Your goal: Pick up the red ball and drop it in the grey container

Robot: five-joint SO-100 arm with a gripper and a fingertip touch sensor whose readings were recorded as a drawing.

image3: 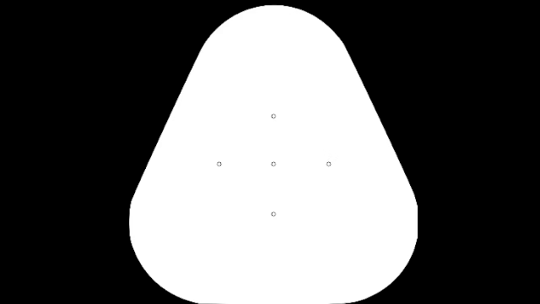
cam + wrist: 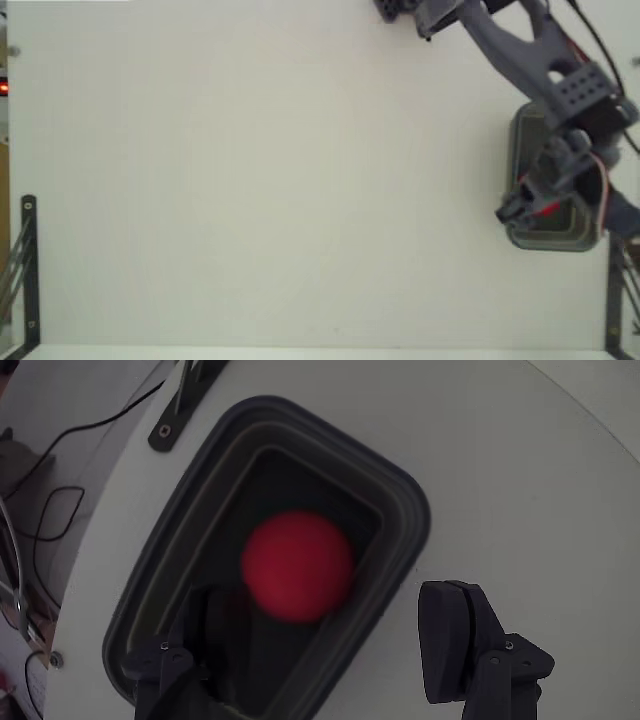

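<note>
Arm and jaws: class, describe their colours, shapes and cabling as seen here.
In the fixed view the arm is grey-lilac plastic with dark blocky motor housings, red accents and a black cable alongside. In the wrist view the gripper has two dark, blocky jaws with small screws.

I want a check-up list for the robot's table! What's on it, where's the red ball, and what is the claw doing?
Surface: white table, bare over most of the fixed view.
Job's things: red ball inside the hollow of the grey container, slightly blurred; no jaw touches it.
Clutter: nothing seen.
Gripper: gripper above the container, jaws apart, empty.
Cables: black cables off the table's edge in the wrist view; black cable along the arm.
Surroundings: black metal brackets at the table's edges.
</note>
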